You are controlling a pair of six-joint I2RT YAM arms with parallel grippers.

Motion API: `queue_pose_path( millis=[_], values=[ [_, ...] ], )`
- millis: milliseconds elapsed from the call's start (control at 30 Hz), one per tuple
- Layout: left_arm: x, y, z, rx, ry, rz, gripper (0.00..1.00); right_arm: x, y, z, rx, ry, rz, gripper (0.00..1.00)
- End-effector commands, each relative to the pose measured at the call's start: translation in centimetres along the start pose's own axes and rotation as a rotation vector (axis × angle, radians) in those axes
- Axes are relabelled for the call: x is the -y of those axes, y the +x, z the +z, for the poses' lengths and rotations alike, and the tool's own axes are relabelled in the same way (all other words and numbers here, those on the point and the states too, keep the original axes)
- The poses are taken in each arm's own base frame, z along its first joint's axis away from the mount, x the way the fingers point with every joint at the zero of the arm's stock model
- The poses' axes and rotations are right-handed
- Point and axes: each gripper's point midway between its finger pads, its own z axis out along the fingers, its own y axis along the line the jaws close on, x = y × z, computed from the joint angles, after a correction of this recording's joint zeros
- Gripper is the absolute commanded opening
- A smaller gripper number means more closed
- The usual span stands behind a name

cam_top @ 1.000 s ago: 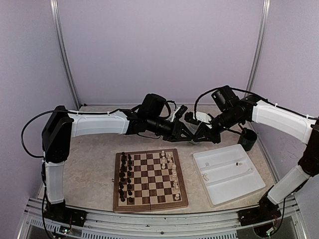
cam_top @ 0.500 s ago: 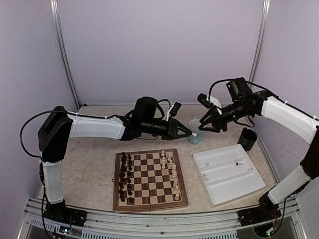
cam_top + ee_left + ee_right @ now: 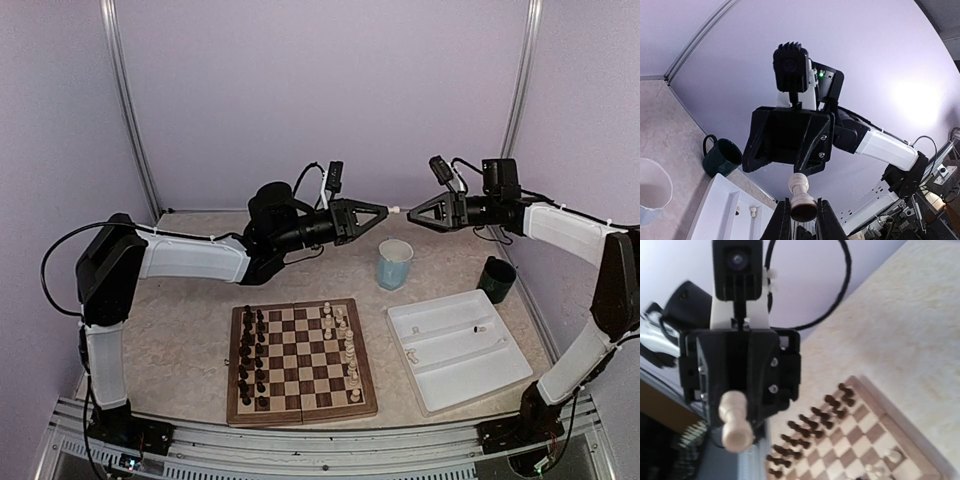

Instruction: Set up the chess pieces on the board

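Observation:
High over the table's back, my left gripper [image 3: 385, 211] is shut on the base of a cream-white chess piece [image 3: 394, 210], which sticks out toward my right gripper [image 3: 412, 212]. In the left wrist view the piece [image 3: 801, 190] sits between my left fingers [image 3: 784, 220]. The right gripper [image 3: 790, 145] faces it with jaws spread and nothing between them. The board [image 3: 232, 365] lies below, with cream pieces [image 3: 345, 345] on its right side and dark pieces [image 3: 250, 355] on its left. In the right wrist view the right gripper's own fingers are out of frame.
A pale blue cup [image 3: 394, 264] stands under the two grippers. A white tray [image 3: 455, 350] right of the board holds a few small pieces [image 3: 478, 327]. A dark green mug [image 3: 497, 278] stands behind the tray. Purple walls enclose the back and sides.
Both arms have risen from above the cup. The right gripper's jaws have parted and it has drawn back to the right. The cream piece is now in the left gripper.

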Motion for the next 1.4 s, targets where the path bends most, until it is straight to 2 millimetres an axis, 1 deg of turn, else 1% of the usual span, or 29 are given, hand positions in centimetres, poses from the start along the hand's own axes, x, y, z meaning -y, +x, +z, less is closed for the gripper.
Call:
queue_pose_path(
  millis=[0, 100, 233, 467, 533, 667, 767, 867, 1033, 1133, 1200, 1233, 1300, 1367],
  values=[
    [1.0, -1.2, 1.1, 0.066, 0.062, -0.001, 0.15, -2.3, -0.6, 1.2, -0.021, -0.135, 0.023, 0.46],
    [0.6, -0.7, 1.4, 0.062, 0.064, -0.014, 0.15, -3.1, -0.3, 2.2, -0.041, -0.171, 0.016, 0.46],
    [0.4, -0.4, 1.5, 0.054, 0.065, -0.018, 0.14, -3.9, -0.3, 2.6, -0.050, -0.193, 0.001, 0.45],
    [0.3, -0.4, 1.7, 0.052, 0.069, -0.022, 0.14, -4.0, -0.2, 2.5, -0.047, -0.203, 0.003, 0.29],
    [0.3, -0.3, 1.9, 0.048, 0.071, -0.024, 0.14, -4.0, -0.3, 2.5, -0.046, -0.203, 0.001, 0.26],
    [0.3, 0.0, 2.0, 0.041, 0.074, -0.026, 0.14, -3.7, -0.5, 2.5, -0.039, -0.194, 0.001, 0.24],
    [0.3, 0.1, 2.0, 0.038, 0.075, -0.023, 0.14, -3.3, -0.8, 2.3, -0.032, -0.185, 0.009, 0.28],
    [0.4, 0.1, 2.0, 0.037, 0.074, -0.020, 0.14, -3.1, -0.9, 2.2, -0.028, -0.180, 0.015, 0.28],
    [0.3, 0.2, 2.0, 0.034, 0.072, -0.022, 0.14, -2.7, -0.9, 2.3, -0.023, -0.170, 0.016, 0.18],
    [0.2, 0.3, 2.1, 0.031, 0.073, -0.026, 0.14, -2.2, -1.0, 2.2, -0.015, -0.148, 0.009, 0.14],
    [0.2, 0.4, 2.1, 0.031, 0.073, -0.026, 0.14, -1.8, -1.2, 2.0, -0.010, -0.132, 0.007, 0.14],
    [0.2, 0.4, 2.1, 0.030, 0.073, -0.026, 0.14, -1.7, -1.3, 2.0, -0.008, -0.128, 0.010, 0.16],
    [0.2, 0.4, 2.1, 0.030, 0.076, -0.024, 0.14, -1.4, -1.4, 1.8, -0.003, -0.121, 0.016, 0.25],
    [0.2, 0.4, 2.1, 0.031, 0.075, -0.026, 0.14, -1.3, -1.5, 1.8, -0.002, -0.119, 0.018, 0.27]
  ],
)
